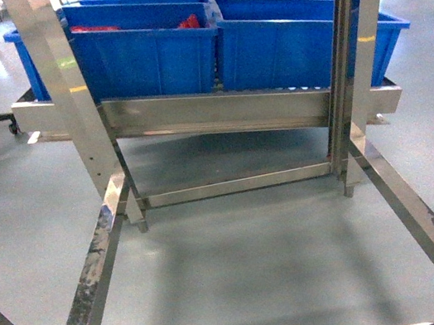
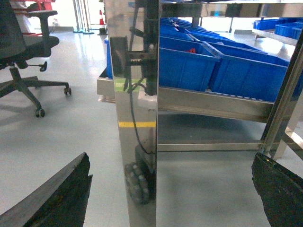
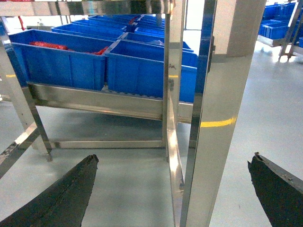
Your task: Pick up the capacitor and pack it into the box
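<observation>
The capacitor and the box are out of view in all three views. My left gripper (image 2: 170, 191) is open, its dark fingers (image 2: 61, 198) spread wide on either side of a steel frame post (image 2: 137, 118), holding nothing. My right gripper (image 3: 173, 189) is also open and empty, and a steel upright (image 3: 213, 123) stands between its fingers (image 3: 279, 191). Neither gripper shows in the head view.
A steel rack (image 1: 218, 120) carries rows of big blue bins (image 1: 148, 57), some with red items inside. Floor-level frame rails (image 1: 94, 277) run left and right over grey floor. An office chair (image 2: 23, 52) stands at the left.
</observation>
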{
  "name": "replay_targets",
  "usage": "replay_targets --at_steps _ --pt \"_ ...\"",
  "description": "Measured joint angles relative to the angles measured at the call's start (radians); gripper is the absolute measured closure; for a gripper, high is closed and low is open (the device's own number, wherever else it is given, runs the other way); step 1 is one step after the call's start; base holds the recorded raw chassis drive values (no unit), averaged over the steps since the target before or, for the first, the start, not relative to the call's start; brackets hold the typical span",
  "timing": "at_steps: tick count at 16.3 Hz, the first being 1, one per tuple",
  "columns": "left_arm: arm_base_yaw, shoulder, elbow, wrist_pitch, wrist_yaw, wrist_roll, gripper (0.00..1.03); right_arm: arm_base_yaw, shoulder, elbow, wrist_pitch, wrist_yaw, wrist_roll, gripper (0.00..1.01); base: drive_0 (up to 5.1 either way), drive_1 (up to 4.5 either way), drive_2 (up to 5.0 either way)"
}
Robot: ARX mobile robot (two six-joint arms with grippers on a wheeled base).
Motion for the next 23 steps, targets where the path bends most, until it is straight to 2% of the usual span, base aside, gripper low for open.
replay_targets --at_steps 23 --pt "0.0 0.0 0.0 -0.002 0.0 0.0 0.05 0.0 0.0 0.0 -0.001 0.0 0.0 0.03 0.0 0.0 0.0"
